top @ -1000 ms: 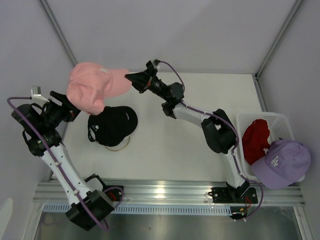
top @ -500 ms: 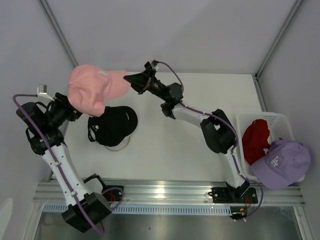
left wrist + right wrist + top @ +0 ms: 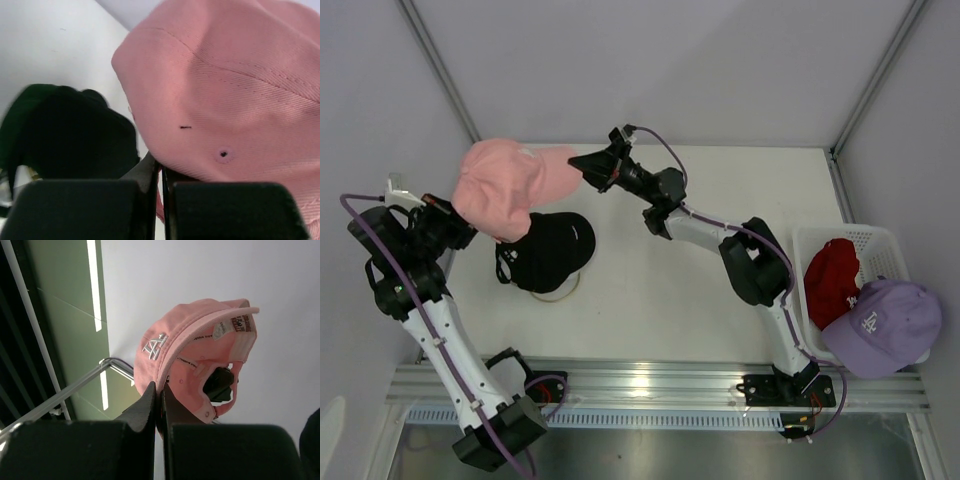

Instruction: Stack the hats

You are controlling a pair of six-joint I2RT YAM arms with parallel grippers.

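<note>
A second earlier the jaws of your left gripper (image 3: pixel 468 222) stood wide; they then closed on the rear edge of the soft pink fabric baseball cap (image 3: pixel 505 185). Your right gripper (image 3: pixel 582 163) kept its jaws pinched on the brim. The cap hung between both arms above the white surface (image 3: pixel 650 300), at eleven o'clock from the black fabric cap (image 3: pixel 545 250). You looked ready to lower it onto that one.
</note>
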